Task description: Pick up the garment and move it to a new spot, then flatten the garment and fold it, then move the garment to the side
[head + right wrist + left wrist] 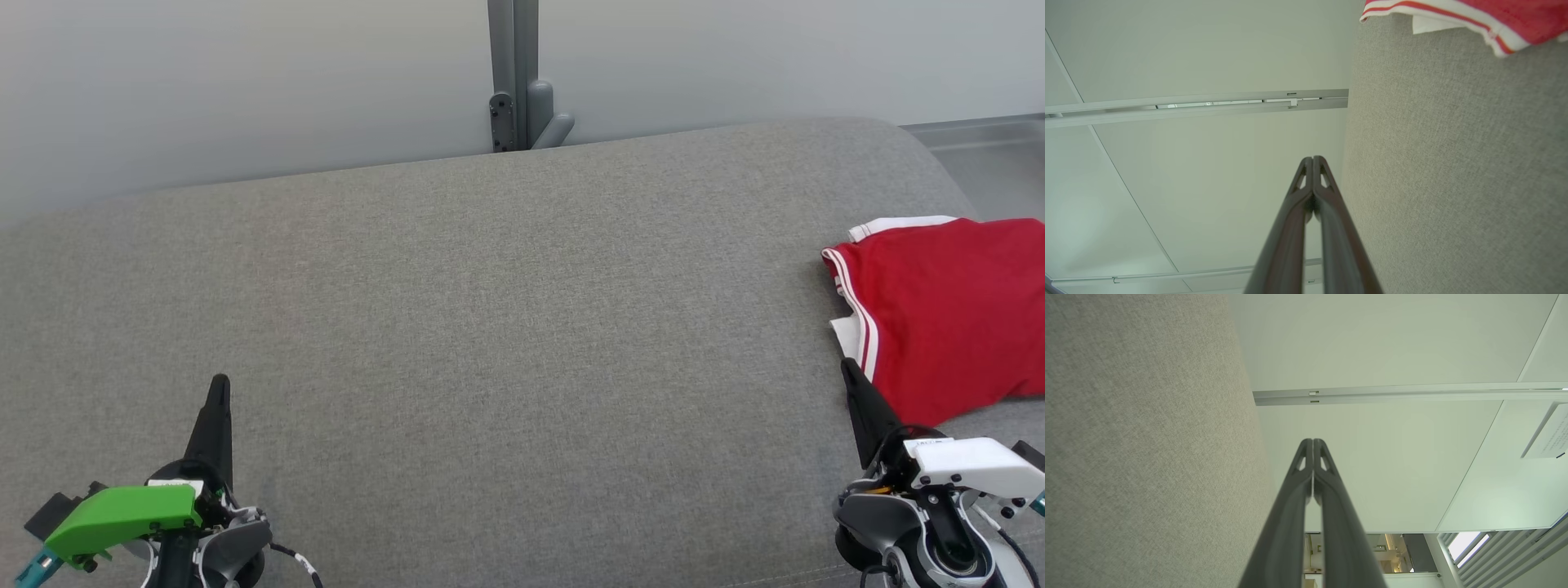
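Left gripper (219,385) and right gripper (849,369) both sit pinched shut and empty, the red garment (939,318) lies at the couch's (490,327) right end, maybe folded (it's cut off), so a one-layer grab could unfold it.

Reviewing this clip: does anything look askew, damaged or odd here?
Nothing is damaged or spilled. The red garment lies near the grey surface's right end, slightly untidy: a white layer pokes out along its left side. The left gripper and right gripper are shut, holding nothing.
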